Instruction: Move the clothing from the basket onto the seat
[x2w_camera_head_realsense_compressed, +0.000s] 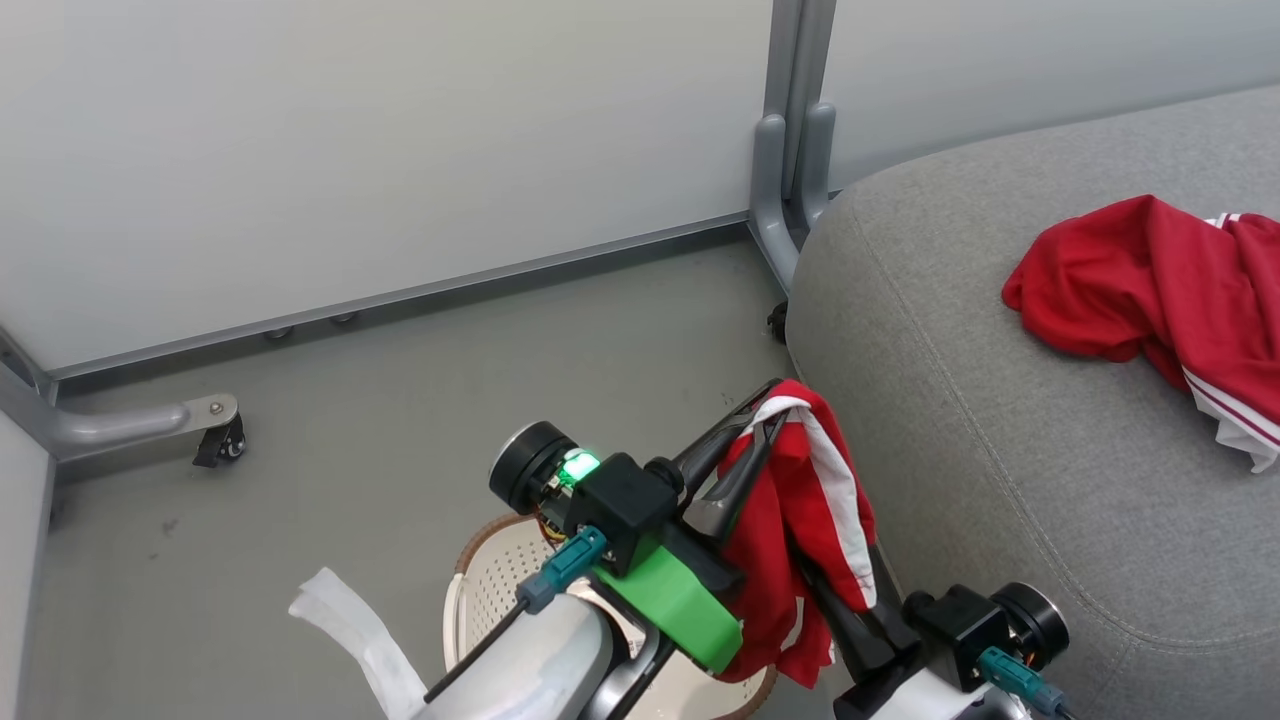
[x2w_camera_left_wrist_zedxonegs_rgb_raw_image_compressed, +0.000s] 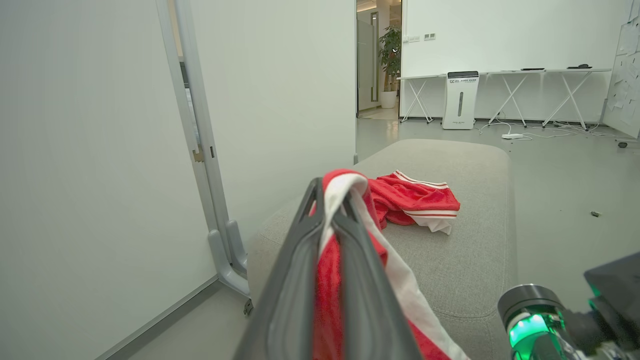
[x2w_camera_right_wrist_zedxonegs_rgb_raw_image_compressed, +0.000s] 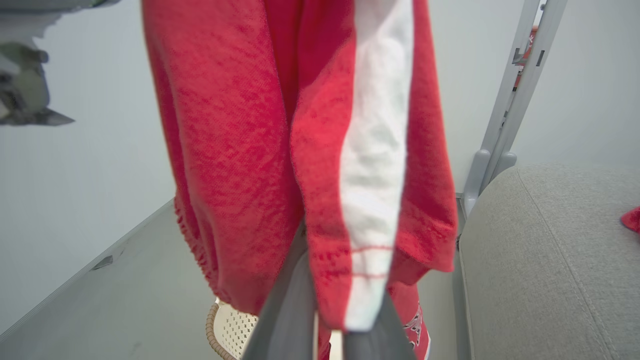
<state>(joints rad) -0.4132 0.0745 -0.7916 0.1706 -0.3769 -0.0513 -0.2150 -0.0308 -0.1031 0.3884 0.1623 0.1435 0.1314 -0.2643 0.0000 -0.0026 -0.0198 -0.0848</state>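
Observation:
A red garment with a white stripe (x2w_camera_head_realsense_compressed: 800, 500) hangs in the air over the basket (x2w_camera_head_realsense_compressed: 490, 585), beside the grey seat (x2w_camera_head_realsense_compressed: 1000, 450). My left gripper (x2w_camera_head_realsense_compressed: 762, 415) is shut on its top fold, the stripe pinched between the fingers (x2w_camera_left_wrist_zedxonegs_rgb_raw_image_compressed: 305, 235). My right gripper (x2w_camera_head_realsense_compressed: 835, 600) reaches in from below. Its fingers (x2w_camera_right_wrist_zedxonegs_rgb_raw_image_compressed: 285, 300) stand close together with the cloth between them, and their tips are hidden by fabric. A second red garment (x2w_camera_head_realsense_compressed: 1150, 275) lies crumpled on the seat (x2w_camera_left_wrist_zedxonegs_rgb_raw_image_compressed: 450, 260), also seen from the left wrist (x2w_camera_left_wrist_zedxonegs_rgb_raw_image_compressed: 415, 200). The basket rim (x2w_camera_right_wrist_zedxonegs_rgb_raw_image_compressed: 212, 325) shows under the hanging cloth (x2w_camera_right_wrist_zedxonegs_rgb_raw_image_compressed: 240, 150).
A grey partition post with a curved foot (x2w_camera_head_realsense_compressed: 785, 190) stands close to the seat's far left corner. Another foot with a castor (x2w_camera_head_realsense_compressed: 222, 440) sits at the left. White panels wall in the back. A white strap (x2w_camera_head_realsense_compressed: 350, 630) hangs by my left forearm. Folding tables (x2w_camera_left_wrist_zedxonegs_rgb_raw_image_compressed: 525, 95) stand far off.

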